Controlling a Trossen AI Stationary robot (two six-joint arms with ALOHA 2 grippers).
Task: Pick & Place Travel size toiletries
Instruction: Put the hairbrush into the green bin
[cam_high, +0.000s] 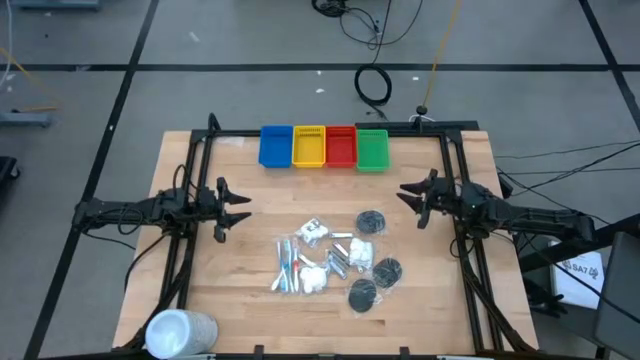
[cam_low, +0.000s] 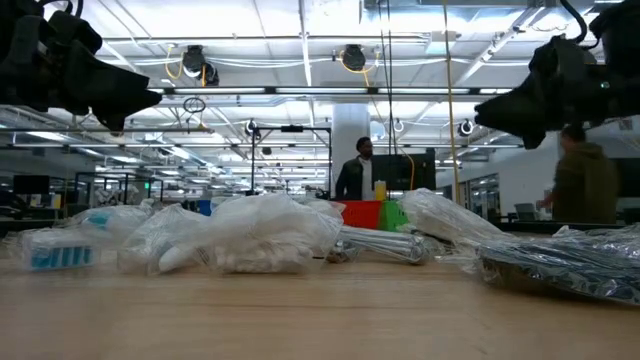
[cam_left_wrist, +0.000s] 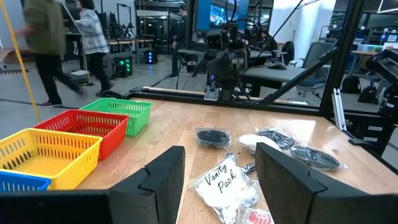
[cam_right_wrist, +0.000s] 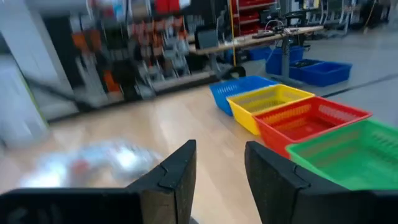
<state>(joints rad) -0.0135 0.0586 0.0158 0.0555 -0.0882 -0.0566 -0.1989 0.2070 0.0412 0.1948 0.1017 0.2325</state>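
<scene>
The travel size toiletries (cam_high: 335, 258) lie in a loose pile on the wooden table's middle: dark round discs (cam_high: 372, 221), white packets (cam_high: 313, 232), silver tubes (cam_high: 337, 262), clear-wrapped sticks (cam_high: 285, 265). They also show in the low view (cam_low: 250, 235) and the left wrist view (cam_left_wrist: 227, 183). My left gripper (cam_high: 238, 210) is open above the table, left of the pile. My right gripper (cam_high: 408, 200) is open above the table, right of the pile, near the green bin (cam_high: 372, 149).
Four bins stand in a row at the far edge: blue (cam_high: 275, 146), yellow (cam_high: 308, 146), red (cam_high: 341, 147), green. A large white cylinder (cam_high: 180, 333) lies at the near left corner. People move in the room behind the table (cam_left_wrist: 46, 43).
</scene>
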